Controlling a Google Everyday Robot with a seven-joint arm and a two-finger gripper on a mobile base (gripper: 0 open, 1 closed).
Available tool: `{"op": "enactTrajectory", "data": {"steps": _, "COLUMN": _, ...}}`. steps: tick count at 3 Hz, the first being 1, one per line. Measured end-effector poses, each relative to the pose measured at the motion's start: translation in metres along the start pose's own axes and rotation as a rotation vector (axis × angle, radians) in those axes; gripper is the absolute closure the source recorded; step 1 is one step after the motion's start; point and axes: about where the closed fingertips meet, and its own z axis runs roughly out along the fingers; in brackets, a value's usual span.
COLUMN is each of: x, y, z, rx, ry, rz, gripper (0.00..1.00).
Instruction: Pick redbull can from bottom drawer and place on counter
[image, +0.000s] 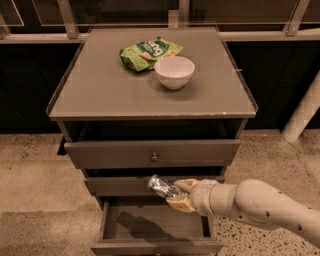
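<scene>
While the bottom drawer (150, 226) stands pulled out, the gripper (176, 194) hangs just above it, in front of the middle drawer (115, 186). Its two tan fingers (185, 184) are clamped tight on the redbull can (161, 186). The can is off the drawer floor and tilted, its silver end pointing up and left, well below the counter (110, 95). I can't read a brand name on the can, only silver and blue. Up on the counter, a green snack bag (149, 51) carries white lettering I cannot make out, and a white bowl (174, 72) sits just in front of it.
</scene>
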Motion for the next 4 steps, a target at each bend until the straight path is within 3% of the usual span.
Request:
{"op": "enactTrajectory", "data": {"steps": 1, "x": 0.0, "y": 0.0, "z": 0.0, "rx": 0.0, "ry": 0.0, "rz": 0.0, "gripper": 1.0}}
{"op": "enactTrajectory", "data": {"steps": 2, "x": -0.018, "y": 0.007, "z": -0.011, "rx": 0.019, "ry": 0.0, "rz": -0.066, "gripper": 1.0}}
{"op": "enactTrajectory", "data": {"steps": 4, "x": -0.095, "y": 0.017, "z": -0.058, "rx": 0.088, "ry": 0.039, "rz": -0.291, "gripper": 1.0}}
